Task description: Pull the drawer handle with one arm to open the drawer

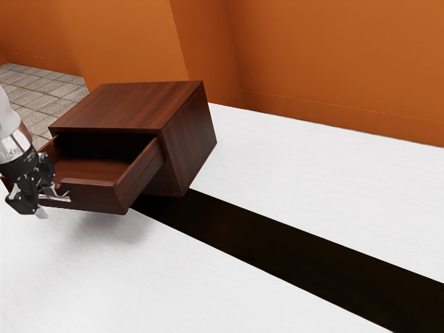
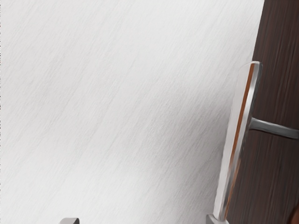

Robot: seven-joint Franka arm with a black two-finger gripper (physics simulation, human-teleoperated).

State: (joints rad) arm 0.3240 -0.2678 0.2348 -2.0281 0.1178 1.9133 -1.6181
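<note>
Dark wooden drawer [image 1: 97,173] stands pulled well out of its brown wooden cabinet [image 1: 139,104] on the white bench [image 1: 312,159]. At the exterior view's left, the black gripper [image 1: 36,202] hangs released, fingers spread, just beside the drawer's silver bar handle [image 2: 239,140].

Exterior view: the arm [image 1: 10,128] is cut off by the picture's left edge above the wrist. The tool [image 1: 29,196] covers part of the handle [image 1: 58,198] and the drawer [image 1: 104,184] front toward the exterior view's left. Contact between tool and handle cannot be made out. The drawer's rear lies in shadow under the cabinet [image 1: 187,132] top. Wrist view: the handle's post and the drawer front run off the picture's edges.
</note>
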